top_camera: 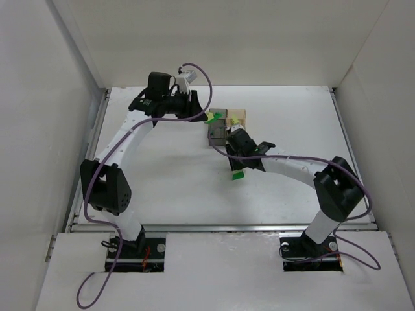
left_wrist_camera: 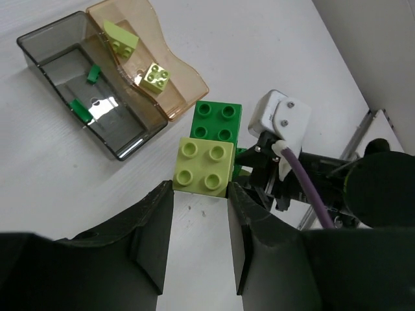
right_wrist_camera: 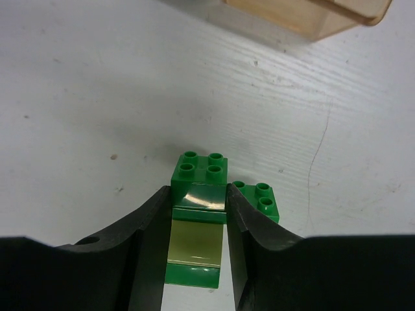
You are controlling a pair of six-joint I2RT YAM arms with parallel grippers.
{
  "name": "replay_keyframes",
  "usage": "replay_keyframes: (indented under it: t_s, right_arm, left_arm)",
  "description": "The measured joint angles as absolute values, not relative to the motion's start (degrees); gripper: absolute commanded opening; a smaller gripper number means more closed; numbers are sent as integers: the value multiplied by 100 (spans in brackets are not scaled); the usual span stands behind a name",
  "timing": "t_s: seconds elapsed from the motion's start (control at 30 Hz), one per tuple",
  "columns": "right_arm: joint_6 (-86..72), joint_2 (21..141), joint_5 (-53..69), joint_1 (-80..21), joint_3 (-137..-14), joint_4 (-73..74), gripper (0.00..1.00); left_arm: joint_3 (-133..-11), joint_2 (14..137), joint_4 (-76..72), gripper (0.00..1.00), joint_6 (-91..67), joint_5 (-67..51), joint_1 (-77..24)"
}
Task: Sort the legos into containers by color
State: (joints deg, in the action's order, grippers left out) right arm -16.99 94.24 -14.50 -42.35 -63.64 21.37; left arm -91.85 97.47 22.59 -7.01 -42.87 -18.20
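The left pincer (left_wrist_camera: 201, 194) is clenched on a pale brick (left_wrist_camera: 203, 166), a square four-stud piece gripped by its two sides at the very fingertips, studs toward the wrist camera. A green brick (left_wrist_camera: 217, 121) of the same shape touches its far side. I cannot tell whether the two are joined. This pair hangs over the counter (top_camera: 162, 181) just left of the boxes, which sit near the middle of the far edge.

The grey box (left_wrist_camera: 65, 65) and the orange box (left_wrist_camera: 142, 29) stand side by side, touching. The orange box holds two pale pieces (left_wrist_camera: 157, 75), one a four-stud square and the other a sloped wedge. In the grey box lie two small green bits (left_wrist_camera: 79, 109), well apart from each other. Their shape is too small to tell.

The right pincer (right_wrist_camera: 199, 191) is clenched on a stack (right_wrist_camera: 198, 214) of bricks: green at the near end with its four studs toward the wrist camera, pale in the middle and green again at the far end. The stack fills the gap between the fingers. A second green brick (right_wrist_camera: 259, 197) shows just beside the outer face of one finger. Whether it is joined to the stack is unclear. From above, this pincer sits just on the near side of the boxes, towards the counter's centre.
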Motion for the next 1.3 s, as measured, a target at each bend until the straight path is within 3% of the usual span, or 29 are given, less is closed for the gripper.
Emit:
replay_keyframes:
  t_s: [0.1,0.17,0.2,0.23,0.33,0.47,0.7,0.87,1.1,1.3]
  right_arm:
    - [-1761,9725,-1426,-4217,-6381,2259,5]
    - [-1778,9931,-1382,-4217,-6423,2311,15]
    - [-1776,9981,-1358,-4217,-6462,2316,24]
    - [-1778,9981,-1306,-4217,-6493,2309,48]
    - [-1780,9979,-1179,-4215,-6510,2290,81]
    - [-1750,9843,-1004,-4178,-6510,2355,91]
    - [-2088,8536,-738,-3546,-7070,2803,95]
    - [-2753,8031,281,-2803,-7767,2215,94]
    - [-3430,9214,2318,-2624,-8215,1437,89]
    - [-3610,9909,3201,-2615,-8473,1448,84]
  left_arm:
    - [-9026,9577,2309,0,-561,-4106,-1789]
    - [-8997,9504,2346,0,-480,-4034,-1787]
    - [-8989,9476,2355,0,-445,-4007,-1787]
    - [-8971,9448,2357,0,-401,-3972,-1787]
    - [-8912,9371,2390,0,-294,-3870,-1787]
    - [-8877,9354,2438,0,-193,-3750,-1787]
    - [-8868,9354,2482,0,207,-3492,-1787]
    - [-8855,9284,2534,0,1070,-3083,-1835]
    - [-8420,8683,2510,0,2250,-2967,-2202]
    - [-8348,8423,2432,0,2547,-3116,-2279]
